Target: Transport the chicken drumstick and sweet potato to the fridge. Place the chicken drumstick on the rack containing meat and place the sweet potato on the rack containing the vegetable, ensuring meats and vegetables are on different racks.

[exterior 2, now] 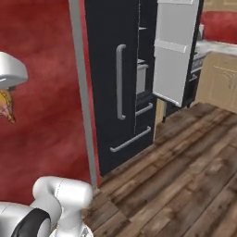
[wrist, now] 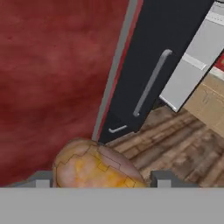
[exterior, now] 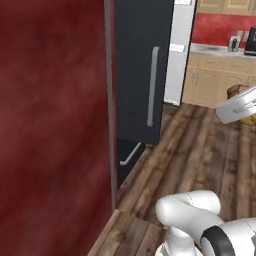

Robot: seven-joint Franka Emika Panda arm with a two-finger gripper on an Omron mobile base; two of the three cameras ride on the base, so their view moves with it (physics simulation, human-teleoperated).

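Left of the gripper rises a red wall. Its jaws clamp the chicken drumstick between them, carried clear of the floor for transport. Ahead and rightward stands the fridge, its door swung wide to receive it

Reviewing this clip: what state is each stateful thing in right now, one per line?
chicken drumstick: held between the end effector's fingertips, off the floor.
end effector: closed on the drumstick.
fridge: left door partly open, right door swung open; white door bins look empty from here.
lower fridge drawer: shut.
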